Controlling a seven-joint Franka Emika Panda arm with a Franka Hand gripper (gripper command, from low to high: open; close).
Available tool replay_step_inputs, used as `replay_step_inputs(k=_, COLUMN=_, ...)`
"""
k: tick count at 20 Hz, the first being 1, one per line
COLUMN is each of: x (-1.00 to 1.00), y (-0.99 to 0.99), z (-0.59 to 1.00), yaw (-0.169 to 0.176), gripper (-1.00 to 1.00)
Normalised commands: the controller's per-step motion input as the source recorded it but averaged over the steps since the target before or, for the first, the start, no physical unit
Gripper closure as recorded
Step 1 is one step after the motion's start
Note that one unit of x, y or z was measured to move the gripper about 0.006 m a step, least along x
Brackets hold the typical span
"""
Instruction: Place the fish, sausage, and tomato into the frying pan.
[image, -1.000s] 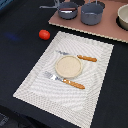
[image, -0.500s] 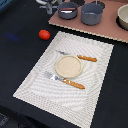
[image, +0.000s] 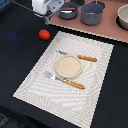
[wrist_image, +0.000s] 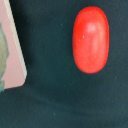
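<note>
The tomato (image: 44, 34) is a glossy red ball on the dark table, to the exterior view's left of the placemat. It shows in the wrist view (wrist_image: 90, 39), with no fingers showing there. My gripper (image: 48, 20) hangs above and behind the tomato, apart from it. Whether its jaws are open or shut is too small to tell. The frying pan (image: 68, 13) sits on the pink board at the back, just beside the gripper. Small reddish and white bits lie in it, too small to name. The fish and the sausage do not show clearly.
A taller grey pot (image: 92, 14) stands next to the pan, and another pot (image: 123, 17) is at the exterior view's right edge. A tan plate (image: 68, 66), a knife (image: 83, 58) and a fork (image: 65, 81) lie on the striped placemat (image: 35, 85). The board's edge (wrist_image: 10, 55) shows in the wrist view.
My gripper has come down a little at the exterior view's top left, nearer the tomato. The tomato, pan and cutlery have not moved.
</note>
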Motion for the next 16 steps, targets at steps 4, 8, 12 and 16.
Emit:
replay_step_inputs(k=4, x=-0.09, y=-0.25, z=-0.32, yaw=0.000, gripper=-1.00)
replay_step_inputs(k=8, x=-0.13, y=-0.11, z=-0.30, yaw=0.000, gripper=-1.00)
replay_step_inputs(k=12, x=-0.25, y=0.00, z=-0.37, yaw=0.000, gripper=-1.00)
replay_step_inputs(k=16, x=-0.38, y=0.00, z=-0.39, yaw=0.000, gripper=-1.00)
